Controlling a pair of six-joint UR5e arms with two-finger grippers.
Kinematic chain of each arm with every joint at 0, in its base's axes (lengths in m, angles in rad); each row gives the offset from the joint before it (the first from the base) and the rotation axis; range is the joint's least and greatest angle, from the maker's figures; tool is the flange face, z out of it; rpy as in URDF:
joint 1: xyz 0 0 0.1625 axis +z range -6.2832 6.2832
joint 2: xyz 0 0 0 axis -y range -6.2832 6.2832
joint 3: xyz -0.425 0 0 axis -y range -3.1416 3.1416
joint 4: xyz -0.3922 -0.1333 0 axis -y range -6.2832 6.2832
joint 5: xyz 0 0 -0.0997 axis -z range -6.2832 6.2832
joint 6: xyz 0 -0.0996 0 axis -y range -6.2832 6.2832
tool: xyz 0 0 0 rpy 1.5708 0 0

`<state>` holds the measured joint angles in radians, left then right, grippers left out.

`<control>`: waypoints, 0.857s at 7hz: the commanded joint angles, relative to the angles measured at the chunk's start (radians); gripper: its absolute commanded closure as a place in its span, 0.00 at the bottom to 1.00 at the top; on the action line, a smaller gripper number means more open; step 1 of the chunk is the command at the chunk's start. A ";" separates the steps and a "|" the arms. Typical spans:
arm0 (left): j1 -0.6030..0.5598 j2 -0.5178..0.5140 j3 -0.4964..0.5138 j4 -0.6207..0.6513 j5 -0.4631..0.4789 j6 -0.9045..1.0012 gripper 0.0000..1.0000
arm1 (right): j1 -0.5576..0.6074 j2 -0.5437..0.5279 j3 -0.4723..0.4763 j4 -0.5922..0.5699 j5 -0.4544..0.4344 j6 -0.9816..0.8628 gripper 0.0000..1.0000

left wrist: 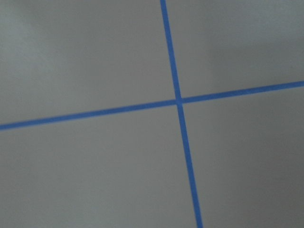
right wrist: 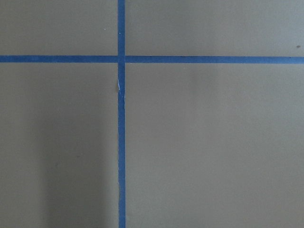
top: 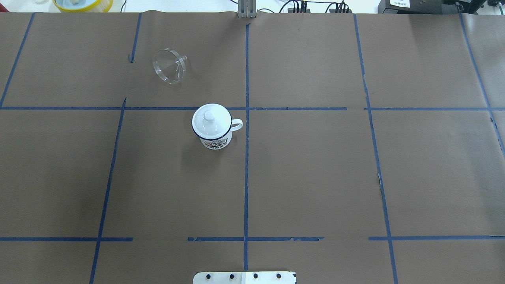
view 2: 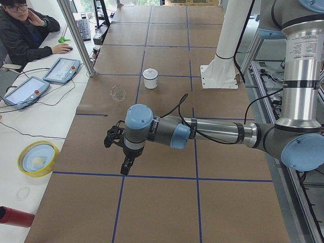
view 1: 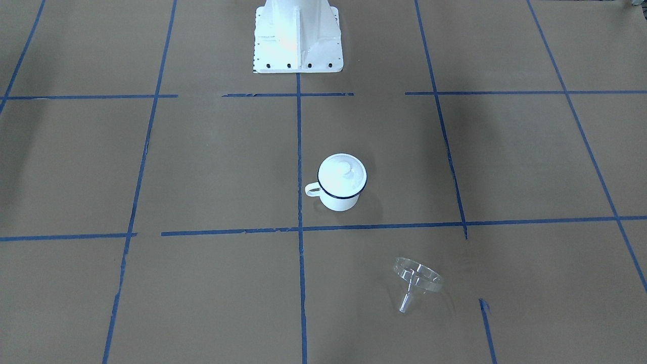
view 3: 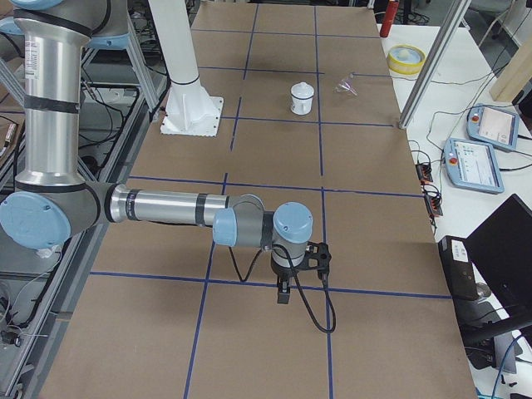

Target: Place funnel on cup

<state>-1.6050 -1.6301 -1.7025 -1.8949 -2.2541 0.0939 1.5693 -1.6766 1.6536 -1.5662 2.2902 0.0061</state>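
Observation:
The cup (view 1: 337, 198), a white enamel mug with a dark blue rim, stands near the table's middle with a round white knobbed lid (view 1: 342, 171) on it. It also shows in the overhead view (top: 215, 141). The clear funnel (view 1: 417, 279) lies on its side apart from the cup, left of centre in the overhead view (top: 169, 71). My left gripper (view 2: 124, 166) shows only in the exterior left view, far from both. My right gripper (view 3: 283, 293) shows only in the exterior right view. Both are open. Both wrist views show only paper and blue tape.
The robot base (view 1: 297, 38) stands at the table's near edge. A yellow bowl (view 2: 36, 158) and a red cylinder (view 2: 15, 216) lie off the brown paper. An operator (view 2: 23, 30) sits by two tablets (view 2: 62, 69).

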 commanded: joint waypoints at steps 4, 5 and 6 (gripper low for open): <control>0.292 -0.347 -0.022 -0.001 -0.108 -0.628 0.00 | 0.000 0.000 0.000 0.000 0.000 0.000 0.00; 0.430 -0.443 -0.064 0.108 0.018 -0.805 0.00 | 0.000 0.000 0.000 0.000 0.000 0.000 0.00; 0.585 -0.561 -0.069 0.269 0.145 -0.891 0.00 | 0.000 0.000 0.000 0.000 0.000 0.000 0.00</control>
<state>-1.1808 -2.0668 -1.7561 -1.7809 -2.2368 -0.6672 1.5693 -1.6766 1.6536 -1.5661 2.2902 0.0061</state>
